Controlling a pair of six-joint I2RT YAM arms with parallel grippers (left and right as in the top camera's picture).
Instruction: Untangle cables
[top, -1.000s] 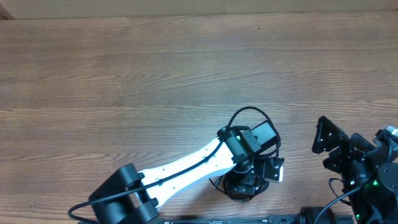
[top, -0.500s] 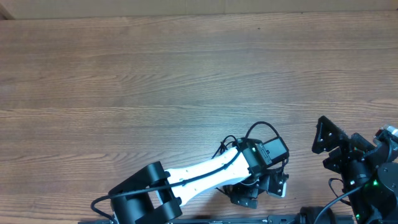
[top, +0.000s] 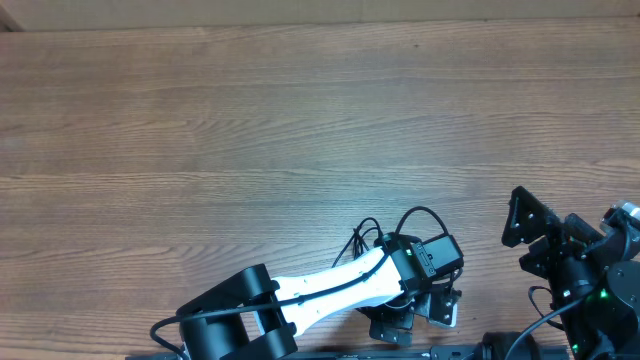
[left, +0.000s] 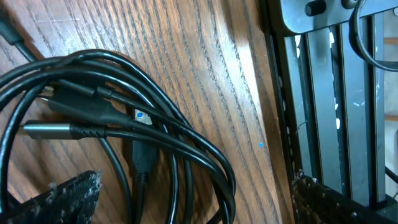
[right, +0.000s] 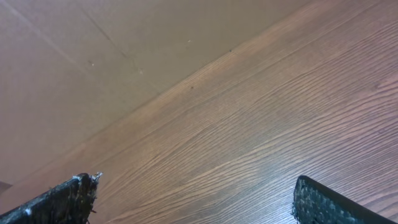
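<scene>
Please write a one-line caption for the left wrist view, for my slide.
Open left pincer over tangled black cables with plugs, lying on the wooden table.

Count, overhead view.

Arms: two, the left arm (top: 330, 285) and the right arm (top: 585, 275).

Grippers: two, the left gripper (top: 418, 315) and the right gripper (top: 528, 240). Each wrist view shows two fingers (left: 68, 196) at its lower corners, four in all.

Tabletop (top: 200, 120): one.

Cables (left: 180, 134): one tangled heap. Several black strands cross in the left wrist view; the number of separate cords cannot be told.

Plug connectors visible in the heap: three. They are a silver-tipped plug (left: 46, 129), a thick black plug (left: 87, 107) and a narrow black plug (left: 142, 157).

Slotted metal frame (left: 336, 93) past the tabletop edge: one.
</scene>
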